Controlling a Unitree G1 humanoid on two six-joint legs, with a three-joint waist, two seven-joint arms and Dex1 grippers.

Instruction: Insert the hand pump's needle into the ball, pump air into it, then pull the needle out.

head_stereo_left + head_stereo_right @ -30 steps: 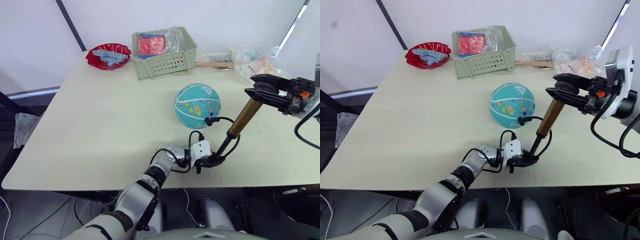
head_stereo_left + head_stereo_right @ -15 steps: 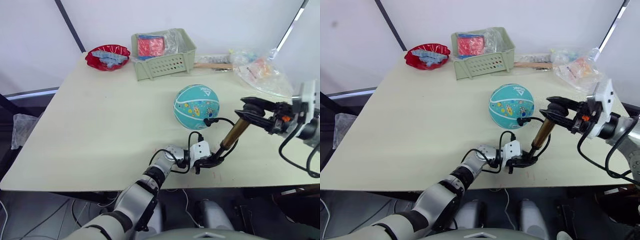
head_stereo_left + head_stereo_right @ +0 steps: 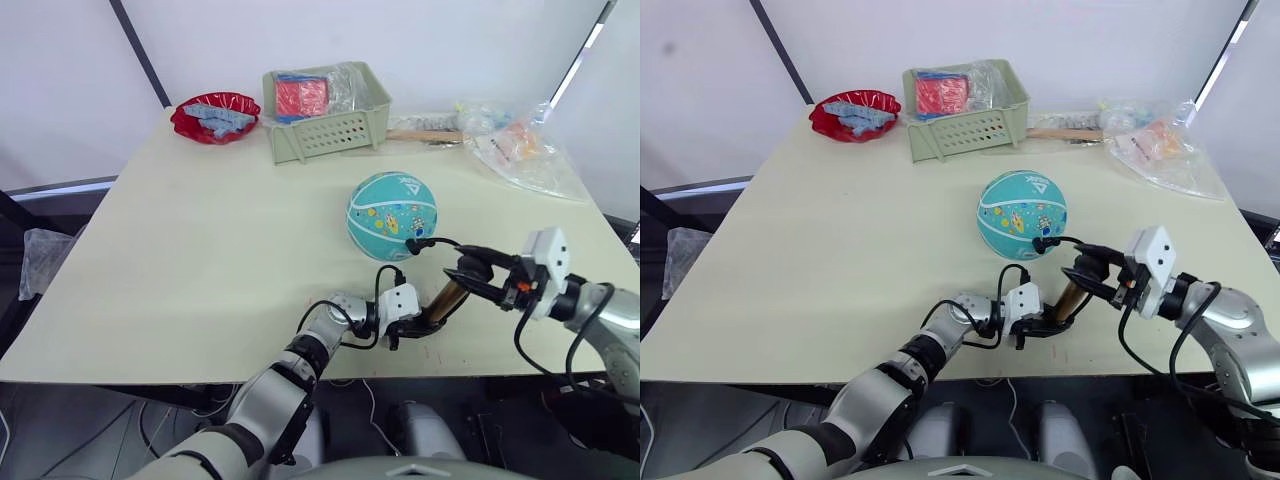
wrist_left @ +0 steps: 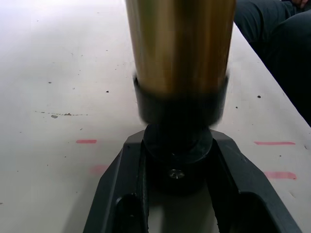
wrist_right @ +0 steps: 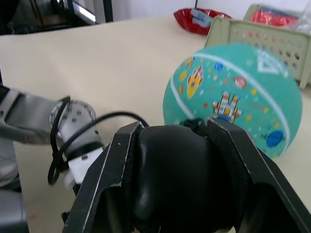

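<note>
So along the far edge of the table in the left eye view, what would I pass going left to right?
Red bowl → green basket → wooden-handled tool → clear plastic bag.

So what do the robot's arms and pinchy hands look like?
Both arms are silver-grey metal tubes with dark joints. Each wrist carries a small white box, and black cables loop around it. The left gripper and right gripper each have two flat black fingers, shaped like a fork.
</note>
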